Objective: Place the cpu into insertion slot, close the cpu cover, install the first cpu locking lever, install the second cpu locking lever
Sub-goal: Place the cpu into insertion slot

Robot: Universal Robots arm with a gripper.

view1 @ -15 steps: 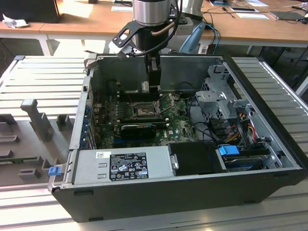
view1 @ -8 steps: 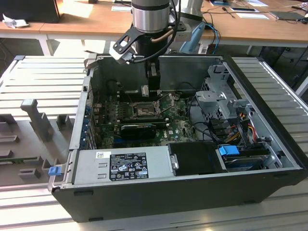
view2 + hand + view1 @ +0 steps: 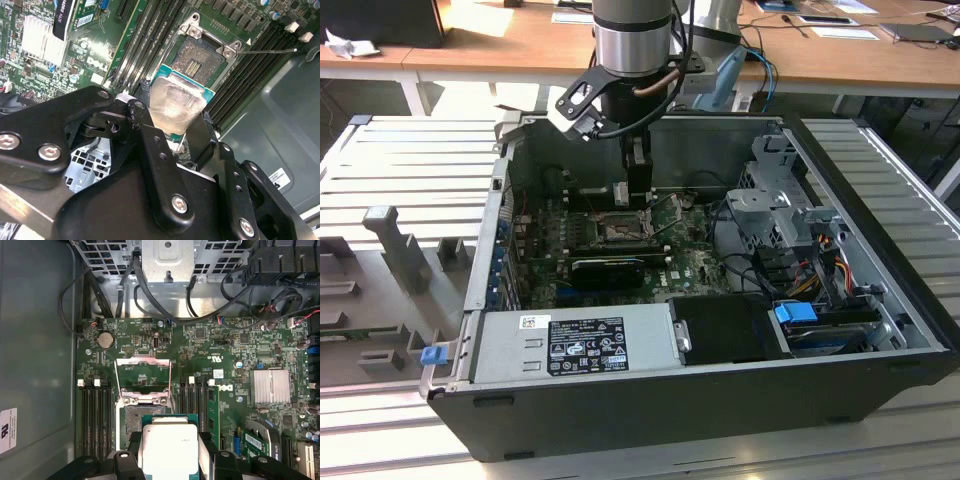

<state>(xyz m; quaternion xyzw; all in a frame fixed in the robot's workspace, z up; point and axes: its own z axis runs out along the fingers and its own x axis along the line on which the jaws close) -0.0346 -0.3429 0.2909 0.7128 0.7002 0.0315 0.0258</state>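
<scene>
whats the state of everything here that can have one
gripper: shut on the cpu
cpu: held over the board, not seated
insertion slot: empty, contacts exposed
cpu cover: flipped up, open
locking lever: released, swung out to the side
computer case: lying open, side panel off

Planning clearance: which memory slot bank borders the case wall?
The bank beside the grey wall; the other bank lies past the socket, toward the heat sink.
</scene>
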